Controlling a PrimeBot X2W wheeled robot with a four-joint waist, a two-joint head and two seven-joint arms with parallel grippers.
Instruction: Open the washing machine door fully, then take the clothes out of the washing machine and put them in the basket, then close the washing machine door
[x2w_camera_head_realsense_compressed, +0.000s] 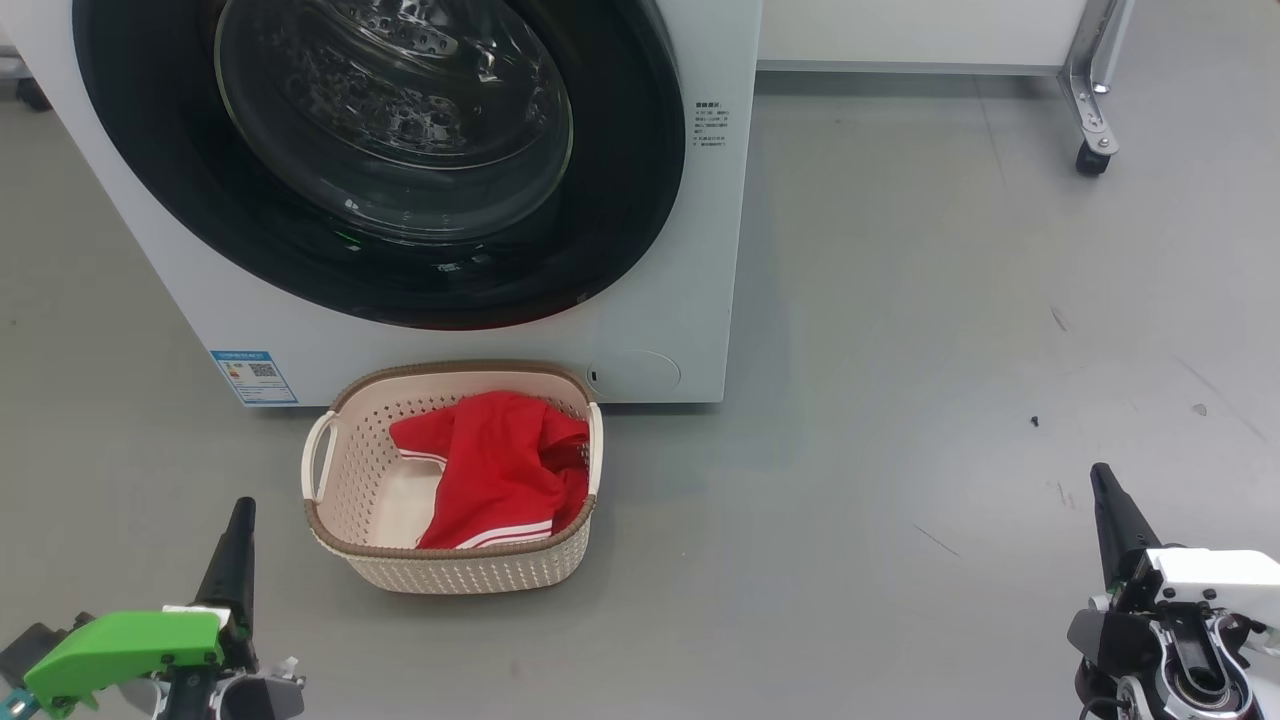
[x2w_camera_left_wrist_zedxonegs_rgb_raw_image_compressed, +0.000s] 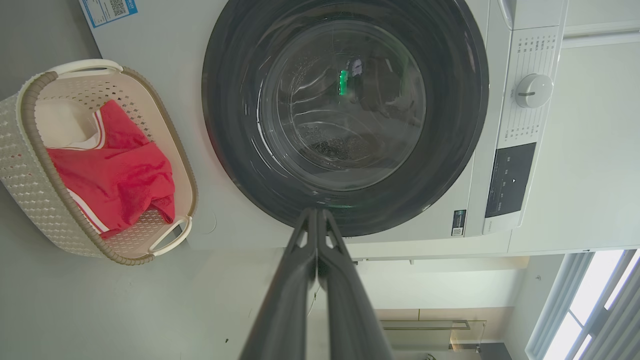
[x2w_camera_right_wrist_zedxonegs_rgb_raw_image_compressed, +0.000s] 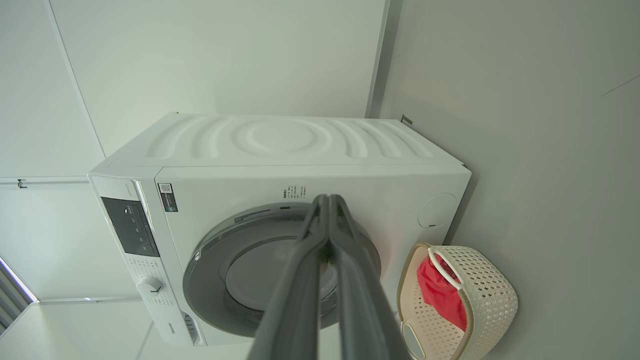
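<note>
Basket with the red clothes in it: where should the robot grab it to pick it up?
Probably the white loop handle on the left end of the basket. It stands off the wall, leaving a gap for a finger. The left gripper, shut now, is nearest; it could open and come in from the left, slightly above.

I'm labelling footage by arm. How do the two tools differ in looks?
The left tool has a bright green housing; the right tool has a white housing with black parts. Both have long, dark, tapering fingers.
</note>
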